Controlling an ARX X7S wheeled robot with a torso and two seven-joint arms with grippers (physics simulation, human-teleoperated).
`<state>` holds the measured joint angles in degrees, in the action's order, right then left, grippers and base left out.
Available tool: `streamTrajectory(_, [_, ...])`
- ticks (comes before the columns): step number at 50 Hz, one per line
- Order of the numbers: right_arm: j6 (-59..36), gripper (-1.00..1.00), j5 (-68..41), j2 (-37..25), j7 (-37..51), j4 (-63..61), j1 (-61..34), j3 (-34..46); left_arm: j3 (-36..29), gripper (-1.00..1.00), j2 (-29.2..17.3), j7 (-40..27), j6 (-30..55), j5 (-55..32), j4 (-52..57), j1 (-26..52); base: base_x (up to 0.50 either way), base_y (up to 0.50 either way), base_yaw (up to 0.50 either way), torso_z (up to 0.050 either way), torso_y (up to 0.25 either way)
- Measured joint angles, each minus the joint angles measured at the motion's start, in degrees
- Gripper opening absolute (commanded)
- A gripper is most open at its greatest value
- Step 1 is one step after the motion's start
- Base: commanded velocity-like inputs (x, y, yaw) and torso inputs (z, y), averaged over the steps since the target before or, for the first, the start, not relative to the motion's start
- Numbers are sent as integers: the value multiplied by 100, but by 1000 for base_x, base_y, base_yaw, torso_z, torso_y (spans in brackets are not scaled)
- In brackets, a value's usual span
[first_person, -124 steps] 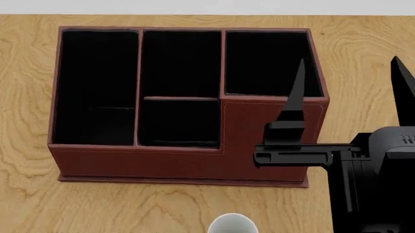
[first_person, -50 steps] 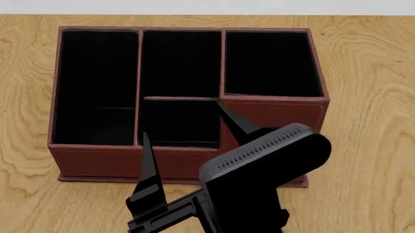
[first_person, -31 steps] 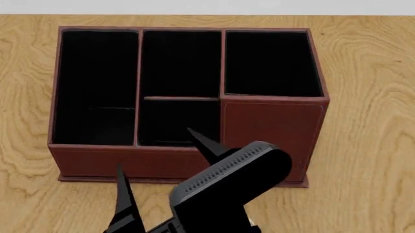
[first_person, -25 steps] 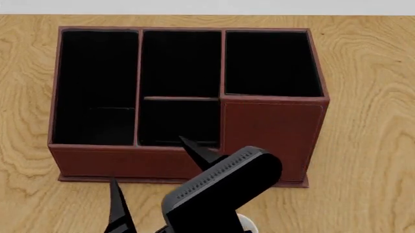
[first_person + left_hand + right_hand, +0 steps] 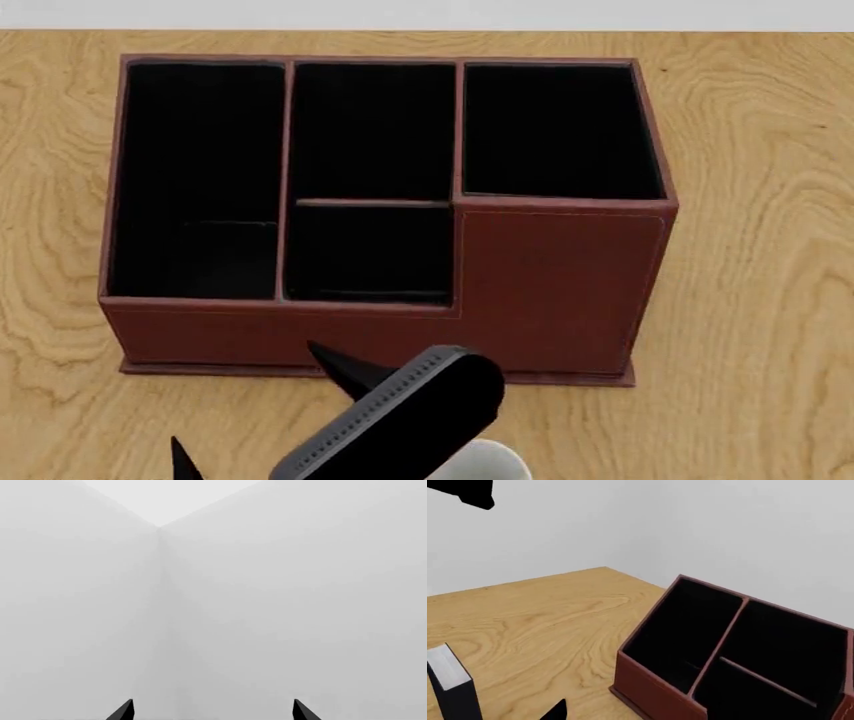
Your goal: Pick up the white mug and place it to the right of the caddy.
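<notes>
So my right gripper (image 5: 254,410) is hanging low over the near edge of the wooden table (image 5: 747,200), just in front of the caddy (image 5: 554,290), and its jaws are spread wide apart with nothing between them. The white mug (image 5: 487,462) is peeking out right beside the gripper body, sitting on the table close to the caddy's front wall. My right wrist view is catching the caddy's black-lined compartments and a small black book (image 5: 454,687) standing off to the side. My left gripper (image 5: 212,711) is pointing at bare wall, jaws apart and empty too.
</notes>
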<state>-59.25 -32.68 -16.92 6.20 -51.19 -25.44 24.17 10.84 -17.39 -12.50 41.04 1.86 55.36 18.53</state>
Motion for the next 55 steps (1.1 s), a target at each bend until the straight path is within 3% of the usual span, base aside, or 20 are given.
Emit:
streamTrajectory(36, [-750,100,-609,-55,162,-444,35,581,140,100,2,-52,-159,-111,-53,-163,0,0,0,0,0])
streamTrajectory(55, [-2290,100,-2024,427,701,-512,-279,-12,232,100,5,-82,-215,-178,-63,-239,0,0,0,0,0])
